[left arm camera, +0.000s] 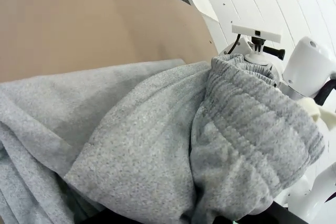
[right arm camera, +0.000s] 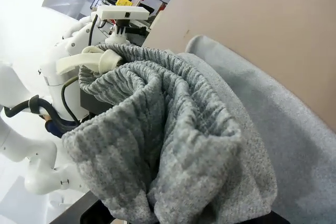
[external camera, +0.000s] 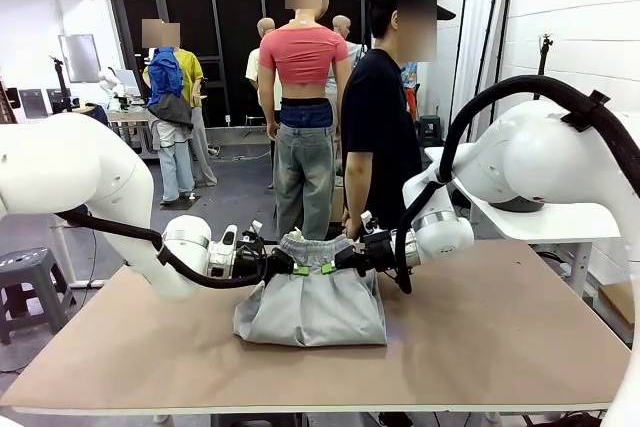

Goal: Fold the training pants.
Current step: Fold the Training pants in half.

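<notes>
Front view: one pair of grey pants [external camera: 312, 302] at centre of one brown table [external camera: 500, 337], waistband lifted at the 12 o'clock edge, rest of the cloth draped down toward 6 o'clock in a squat bundle. Two white arms, one from 9 o'clock, one from 3 o'clock. Left gripper [external camera: 300, 269] clenched on the waistband's left end, right gripper [external camera: 327, 268] clenched on its right end, green pads nearly side by side. One person [external camera: 385, 127] standing just behind the table at 12 o'clock, one hand seen by the waistband near the right gripper.

Left wrist view: gathered waistband [left arm camera: 252, 114] bunched at 3 o'clock, smooth grey cloth spilling toward 9 o'clock over bare table. Right wrist view: ribbed waistband [right arm camera: 157, 114] piled at centre, one white drawstring end [right arm camera: 86, 61] poking out at 10 o'clock.

Risks, as a judgement: with both grips so close together, likely sagging of the waistband between and beside them, giving a crooked fold. Possible slipping of thick elastic from the pads if pulled hard. Possible dragging of the lower cloth across the table, bunching rather than laying flat. Possible collision of the two wrists, given how near they sit.
</notes>
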`<state>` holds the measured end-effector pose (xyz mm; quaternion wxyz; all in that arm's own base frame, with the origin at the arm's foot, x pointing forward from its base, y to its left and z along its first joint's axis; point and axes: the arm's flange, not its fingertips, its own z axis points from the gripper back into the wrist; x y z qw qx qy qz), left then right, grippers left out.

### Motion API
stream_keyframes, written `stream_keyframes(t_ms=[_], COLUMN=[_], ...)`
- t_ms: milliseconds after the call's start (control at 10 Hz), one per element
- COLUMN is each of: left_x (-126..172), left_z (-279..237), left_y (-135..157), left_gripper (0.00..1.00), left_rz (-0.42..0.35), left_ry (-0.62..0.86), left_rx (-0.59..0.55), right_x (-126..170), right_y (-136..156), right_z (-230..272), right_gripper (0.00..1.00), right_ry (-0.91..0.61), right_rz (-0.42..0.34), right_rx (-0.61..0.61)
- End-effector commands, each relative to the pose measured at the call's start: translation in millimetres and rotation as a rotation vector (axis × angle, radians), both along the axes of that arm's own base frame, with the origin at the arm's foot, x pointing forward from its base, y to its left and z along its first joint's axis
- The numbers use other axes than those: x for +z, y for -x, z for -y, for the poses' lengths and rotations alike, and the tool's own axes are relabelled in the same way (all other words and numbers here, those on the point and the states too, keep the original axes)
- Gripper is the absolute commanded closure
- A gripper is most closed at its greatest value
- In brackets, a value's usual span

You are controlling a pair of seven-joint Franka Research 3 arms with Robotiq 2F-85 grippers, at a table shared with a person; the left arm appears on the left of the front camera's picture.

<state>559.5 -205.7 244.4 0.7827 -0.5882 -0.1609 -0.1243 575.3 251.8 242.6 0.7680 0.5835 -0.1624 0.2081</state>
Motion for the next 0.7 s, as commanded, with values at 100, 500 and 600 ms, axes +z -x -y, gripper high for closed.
stream_keyframes(t_ms=[100, 500, 600], left_x=[-6.1, -10.1, -9.3], left_z=[-17.7, -23.4, -25.4], left_y=[-12.9, -15.2, -14.9], left_gripper=[1.0, 0.78, 0.58], left_rz=[-0.072, -0.087, -0.087], left_ry=[-0.018, -0.03, -0.034], left_rx=[0.028, 0.045, 0.055], right_x=[-8.4, -13.0, -12.9], right_y=[-15.1, -17.3, -16.8], right_z=[12.7, 19.1, 23.6], right_gripper=[1.0, 0.71, 0.51], right_ry=[0.061, 0.088, 0.092], right_rz=[-0.052, -0.106, -0.123], right_rx=[-0.047, -0.078, -0.083])
